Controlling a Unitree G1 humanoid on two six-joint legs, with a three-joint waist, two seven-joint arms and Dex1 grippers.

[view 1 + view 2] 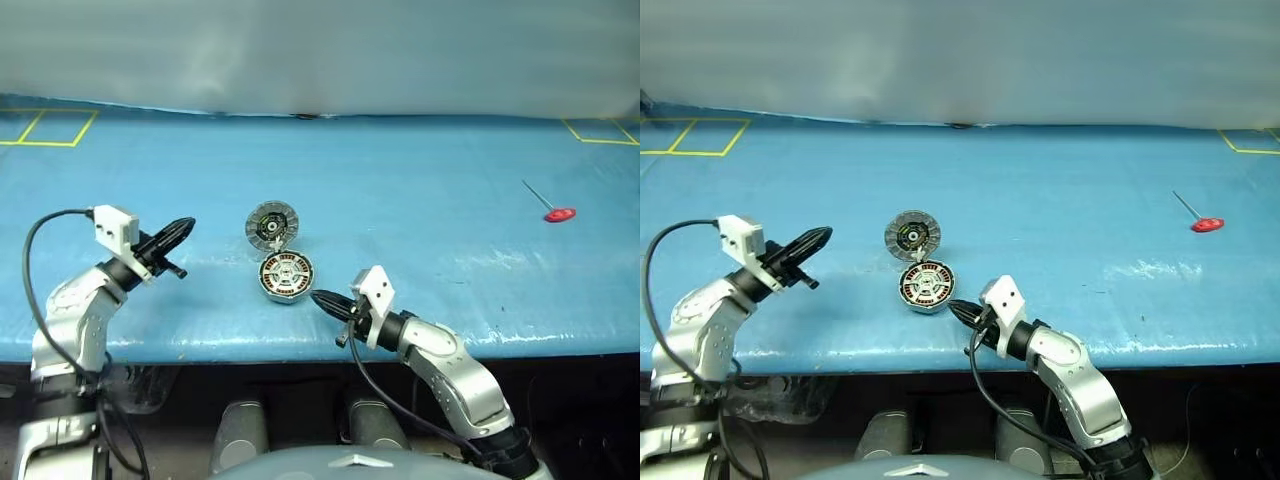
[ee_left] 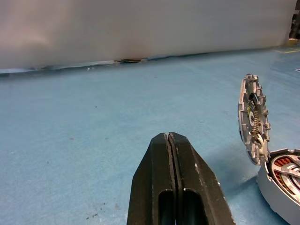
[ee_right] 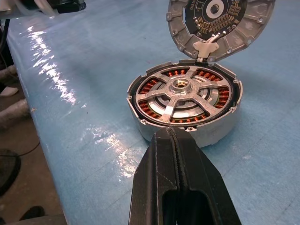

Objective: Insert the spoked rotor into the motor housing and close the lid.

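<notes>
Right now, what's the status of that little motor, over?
Both end effectors, left and right, shut, empty. Spoked rotor seated in motor housing. Lid standing open. Nothing blocking it.

silver motor housing (image 3: 185, 101), copper windings (image 3: 150, 108)

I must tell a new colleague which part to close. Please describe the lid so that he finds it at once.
On the blue table, near its front edge, sits a short round silver motor housing showing copper windings. The lid is the round disc standing upright at the housing's far side, hinged to it, its dark patterned face turned toward the robot.
</notes>
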